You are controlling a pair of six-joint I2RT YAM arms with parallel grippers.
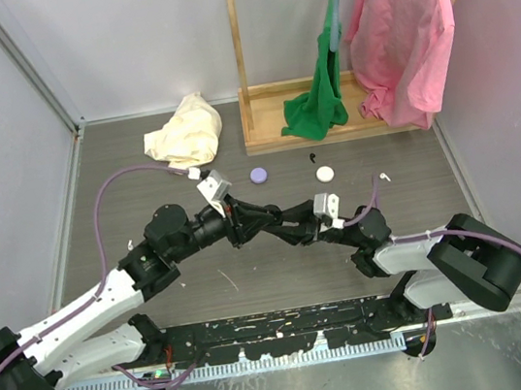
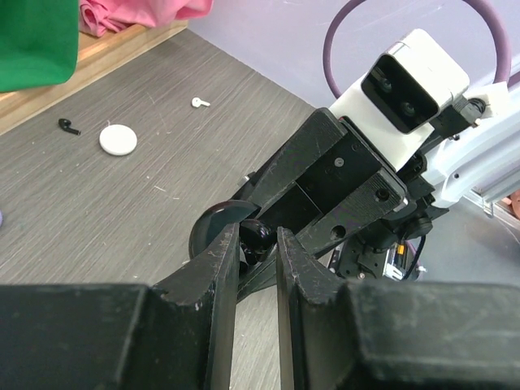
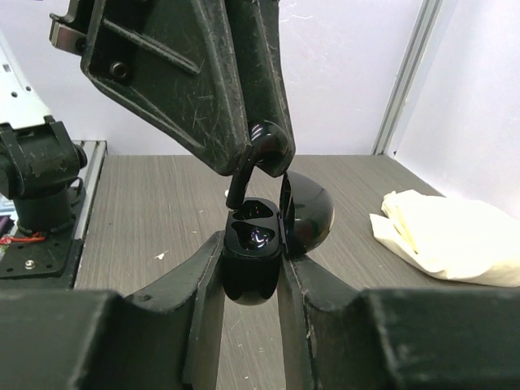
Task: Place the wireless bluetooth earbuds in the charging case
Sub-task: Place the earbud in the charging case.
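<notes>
The charging case [image 3: 253, 240] is clamped by the right gripper [image 3: 250, 272]; an earbud [image 3: 266, 145], pinched by the left gripper [image 2: 258, 250], is held just above it, unseated.

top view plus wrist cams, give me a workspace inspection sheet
surface: grey wood-grain table, a few white flecks
job's things: black charging case open, lid up, held off the table; black earbud held just above it, stem angled down to the case rim; second black earbud loose on the table
clutter: white earbud, white disc, purple disc, cream cloth
grippers: left pincer shut on the black earbud; right pincer shut on the charging case
cables: purple cable looping off the left arm; another purple loop on the right arm
surroundings: wooden rack with green garment and pink shirt; pale walls
</notes>
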